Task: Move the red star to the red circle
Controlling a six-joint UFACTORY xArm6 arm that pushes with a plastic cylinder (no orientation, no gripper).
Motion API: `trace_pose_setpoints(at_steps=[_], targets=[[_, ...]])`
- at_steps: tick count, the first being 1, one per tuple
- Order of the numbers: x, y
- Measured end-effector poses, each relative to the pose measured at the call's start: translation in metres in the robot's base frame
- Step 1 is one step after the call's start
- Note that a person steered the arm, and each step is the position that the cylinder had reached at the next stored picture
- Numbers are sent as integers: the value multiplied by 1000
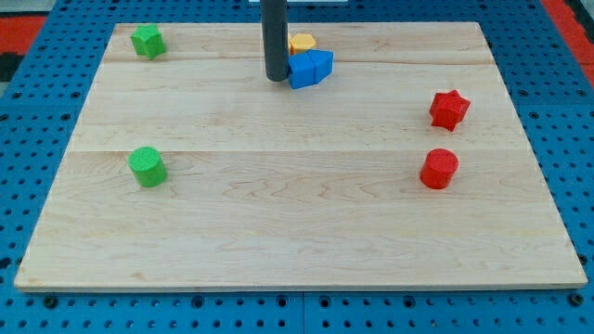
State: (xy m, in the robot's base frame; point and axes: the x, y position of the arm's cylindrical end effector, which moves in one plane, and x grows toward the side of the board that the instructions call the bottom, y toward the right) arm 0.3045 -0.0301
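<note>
The red star (449, 109) lies at the view's right, on the wooden board (297, 223). The red circle (439, 169) stands just below it, a small gap apart. My tip (276, 78) is near the view's top centre, far left of both red blocks. It sits right against the left side of a blue block (310, 69).
A yellow block (302, 43) lies just above the blue block, touching it. A green star (148, 41) is at the top left corner. A green circle (148, 167) is at the left middle. Blue pegboard surrounds the board.
</note>
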Motion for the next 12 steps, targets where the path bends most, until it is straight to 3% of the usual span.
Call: trace_pose_setpoints(at_steps=[2,4,7,9,10,11,12], targets=[[3,1],[53,11],[31,187],[67,214],[40,214],[37,264],[60,268]])
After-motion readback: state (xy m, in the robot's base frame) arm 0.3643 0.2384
